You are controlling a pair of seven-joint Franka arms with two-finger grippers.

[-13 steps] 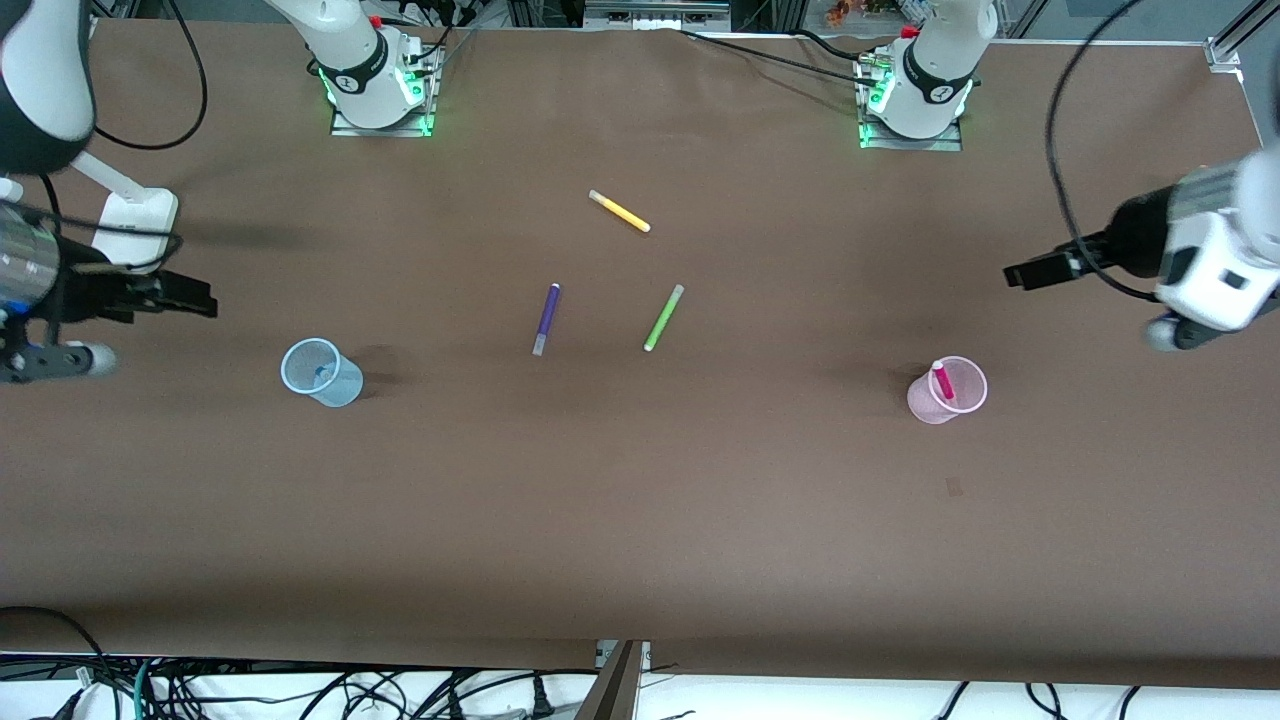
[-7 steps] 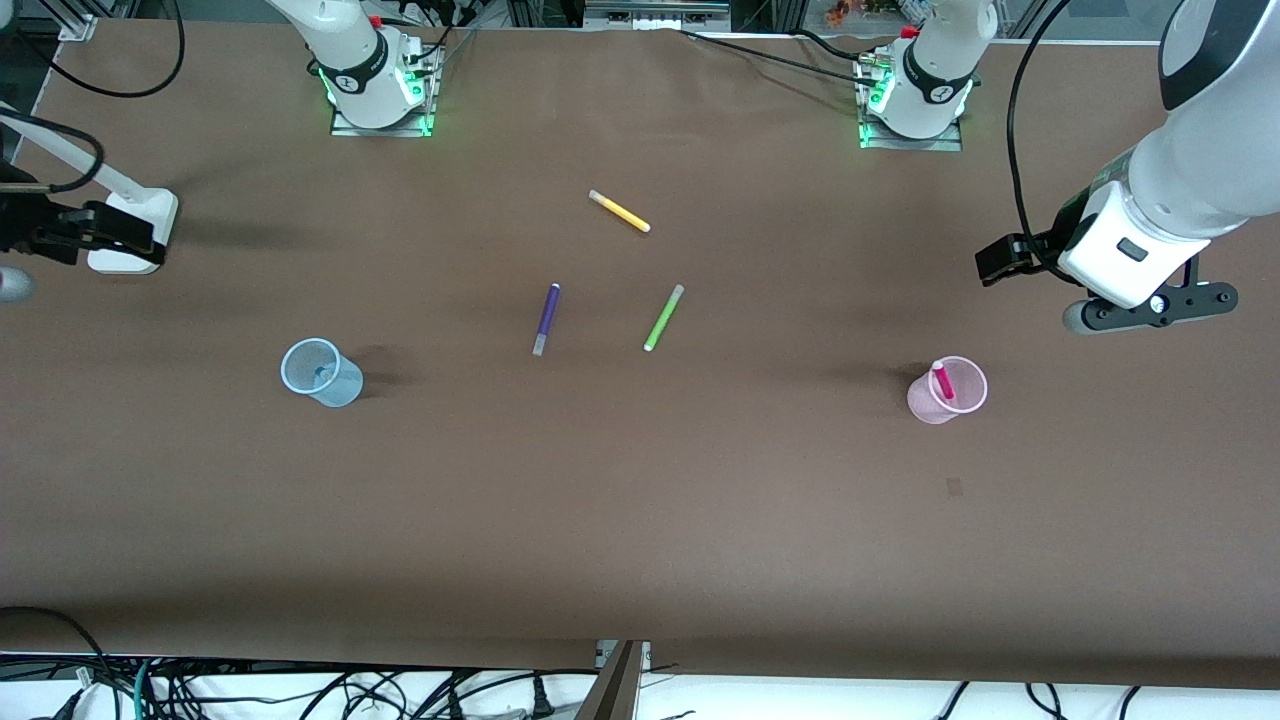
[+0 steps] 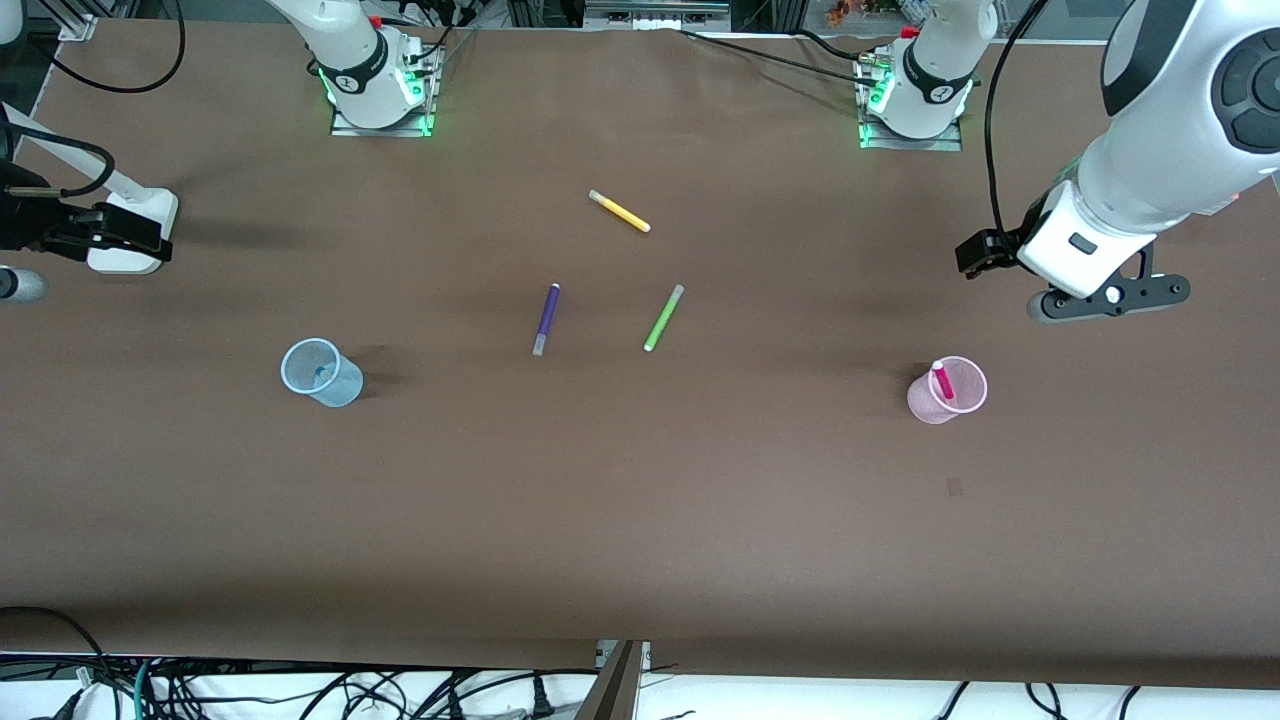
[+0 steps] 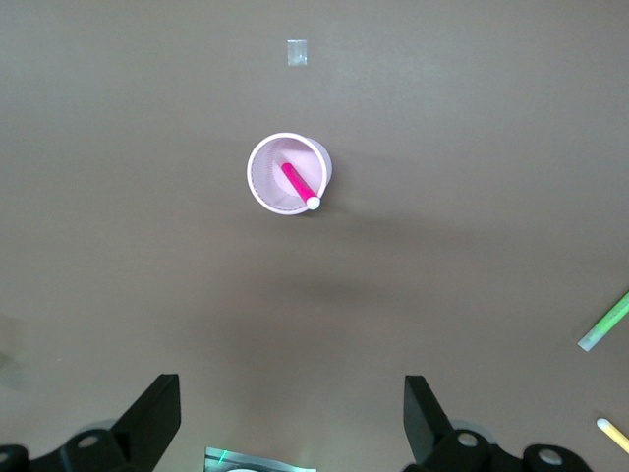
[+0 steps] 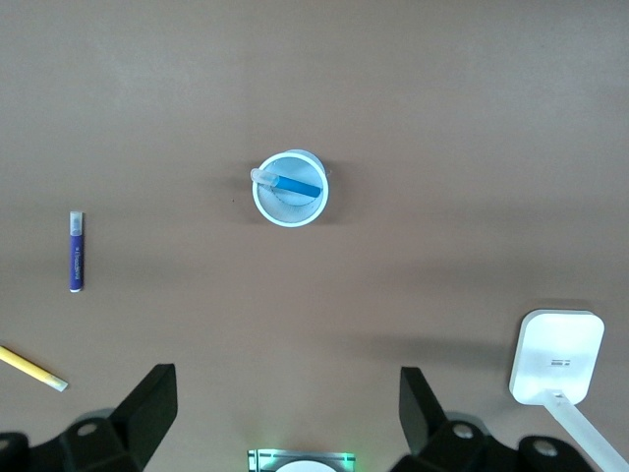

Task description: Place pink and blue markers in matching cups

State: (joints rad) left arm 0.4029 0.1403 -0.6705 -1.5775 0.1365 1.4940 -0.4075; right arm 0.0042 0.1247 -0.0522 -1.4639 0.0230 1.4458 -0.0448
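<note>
While only the right arm has pulled back since a sec ago, left gripper w/ fingers spread wide and empty, high over table near pink cup, and right gripper likewise wide, over the right arm's end, both pens look placed: pink marker in pink cup, blue marker in blue cup. Task prob. done. Count: 2 cups, 2 pens in them, 3 loose: purple pen, green pen, yellow pen.

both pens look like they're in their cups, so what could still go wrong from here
1. The pink marker leans on the pink cup's rim with one end poking out; a bump might tip it.
2. The same goes for the blue marker in the blue cup.
3. The open left gripper and open right gripper are above the table; a low sweep could hit them.
</note>
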